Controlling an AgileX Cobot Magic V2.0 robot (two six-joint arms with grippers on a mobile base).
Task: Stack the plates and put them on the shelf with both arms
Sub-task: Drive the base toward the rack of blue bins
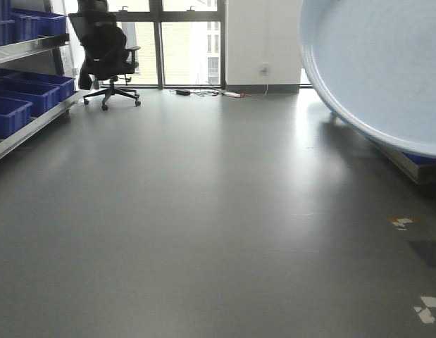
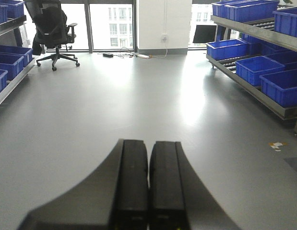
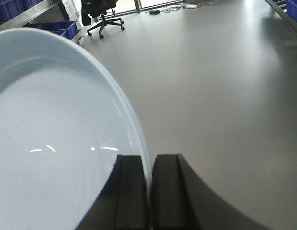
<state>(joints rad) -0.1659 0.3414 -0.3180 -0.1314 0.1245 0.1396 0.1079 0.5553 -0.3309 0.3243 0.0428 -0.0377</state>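
Observation:
A glossy pale-blue-white plate fills the left of the right wrist view. My right gripper is shut on its rim, one finger inside the rim and one outside. The same plate looms tilted at the upper right of the front view. My left gripper is shut with nothing between its fingers and hangs over bare grey floor. A steel shelf with roller tracks runs along the right wall. Another such rack stands on the left.
Blue plastic crates sit on both racks. A black office chair stands by the far windows. Cables and a power strip lie on the floor there. Tape scraps mark the floor at the right.

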